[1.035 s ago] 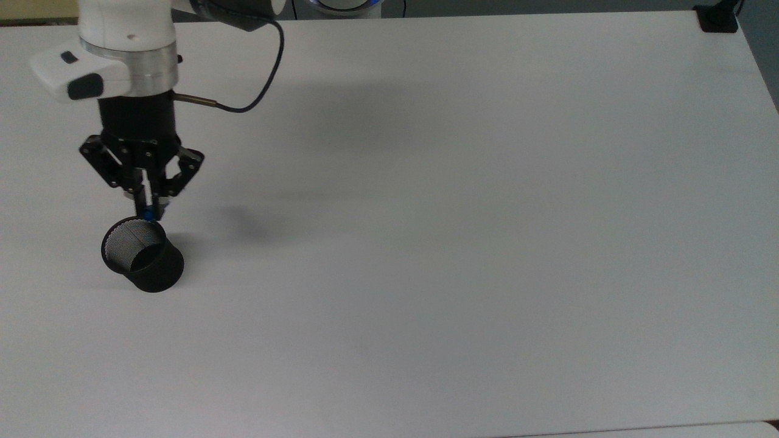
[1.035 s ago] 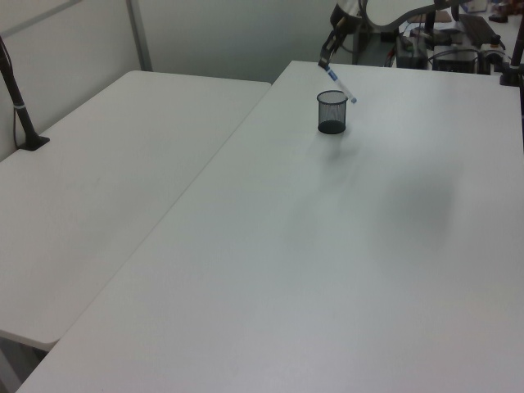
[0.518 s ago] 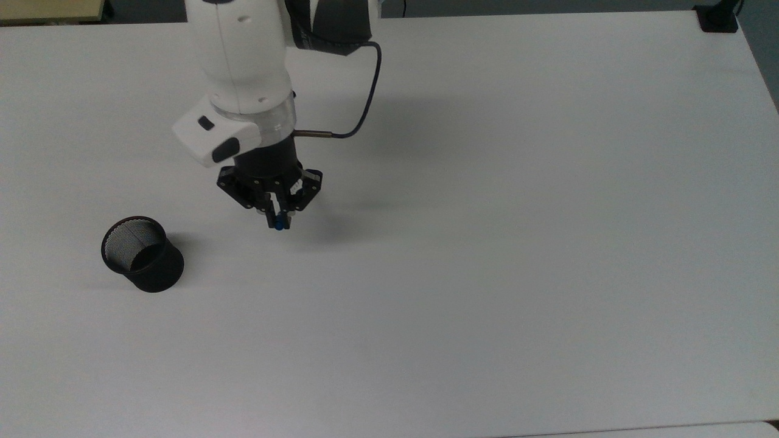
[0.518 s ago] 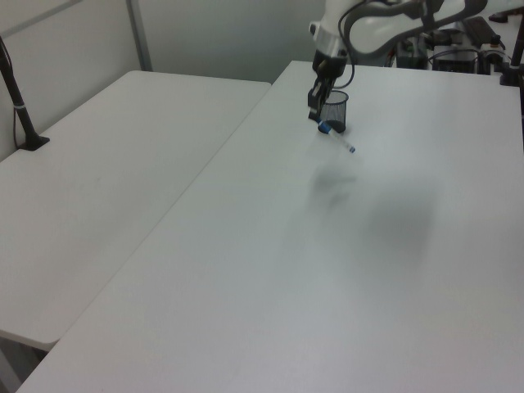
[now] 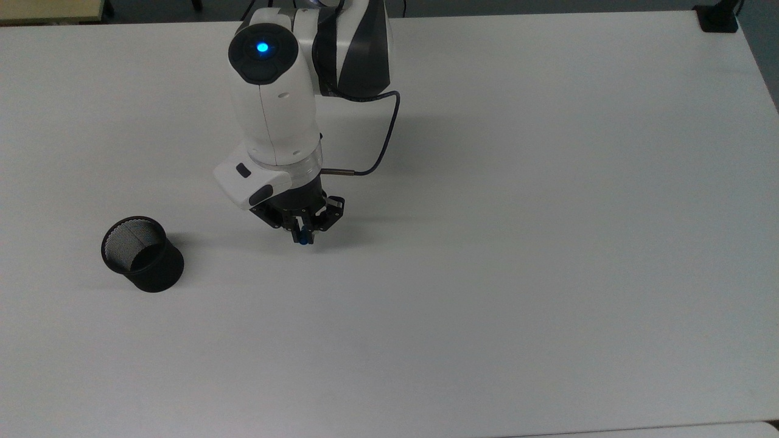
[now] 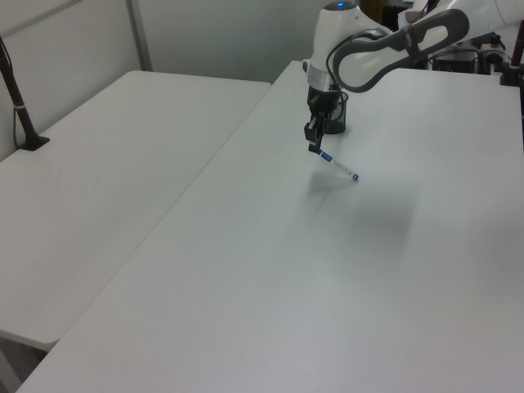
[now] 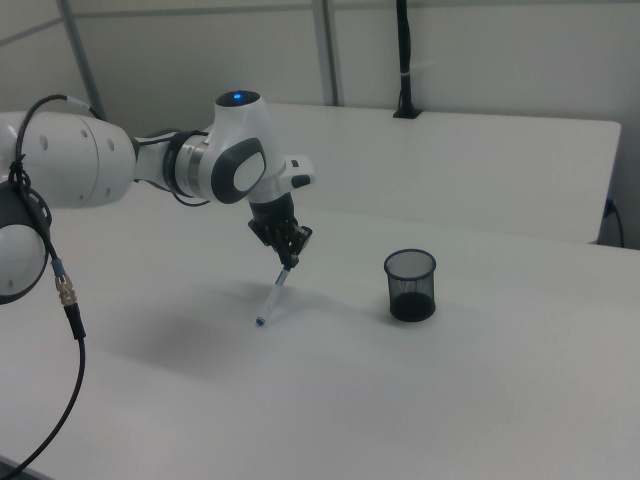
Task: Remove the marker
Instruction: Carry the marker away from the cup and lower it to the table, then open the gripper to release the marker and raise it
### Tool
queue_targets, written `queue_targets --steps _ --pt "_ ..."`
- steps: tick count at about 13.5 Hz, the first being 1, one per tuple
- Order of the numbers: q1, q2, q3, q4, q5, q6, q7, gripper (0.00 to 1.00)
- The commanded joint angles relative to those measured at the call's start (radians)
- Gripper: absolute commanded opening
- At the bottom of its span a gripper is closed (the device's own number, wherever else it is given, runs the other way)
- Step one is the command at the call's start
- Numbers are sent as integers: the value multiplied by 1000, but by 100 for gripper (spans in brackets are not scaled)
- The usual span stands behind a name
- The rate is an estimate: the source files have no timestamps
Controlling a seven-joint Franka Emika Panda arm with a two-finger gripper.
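The black fingers [image 7: 287, 253] pinch the blue-capped top of the slim white-barrelled marker [image 7: 273, 295], which hangs tilted below them, its blue tip at or just above the white surface [image 7: 480, 400]; contact cannot be told. In the right view, the black mesh cup [image 7: 411, 285] stands upright well apart from the fingers, toward the right view's right. The white arm [image 5: 277, 115] rises behind the fingers.

No text, label, brand, number or sign can be read anywhere. The marker [image 7: 274, 296], near the middle of the right view, carries small blue print on its white barrel, too small to make out.
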Motion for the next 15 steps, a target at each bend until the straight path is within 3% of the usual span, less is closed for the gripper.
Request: queue_targets --steps 1,5,10,15 --pt "23 -20 -10 2 2 0 10 100" --pt "74 -104 -12 -6 -17 -50 13 100" --pt "111 -277 -12 -9 -43 -369 15 100" --pt "100 -423 -10 -36 -69 -564 13 100"
